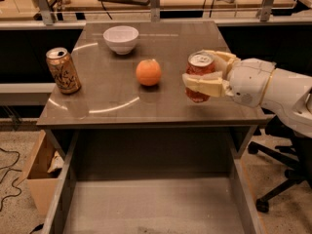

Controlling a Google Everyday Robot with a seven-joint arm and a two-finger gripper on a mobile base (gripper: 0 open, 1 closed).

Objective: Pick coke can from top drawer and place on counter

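Observation:
The coke can [198,76] is red with a silver top and is held upright over the right side of the counter [112,101]. My gripper [208,71] reaches in from the right and is shut on the can, one cream finger in front of it and one behind. The can's base is above the counter surface; it does not touch. The top drawer [151,206] is pulled open below the counter, and its grey floor shows nothing in it.
An orange [148,72] sits mid-counter, left of the can. A white bowl [121,38] stands at the back. A tan-gold patterned can [63,70] stands at the left edge. A cardboard box [38,172] is on the floor left; an office chair base [280,179] is right.

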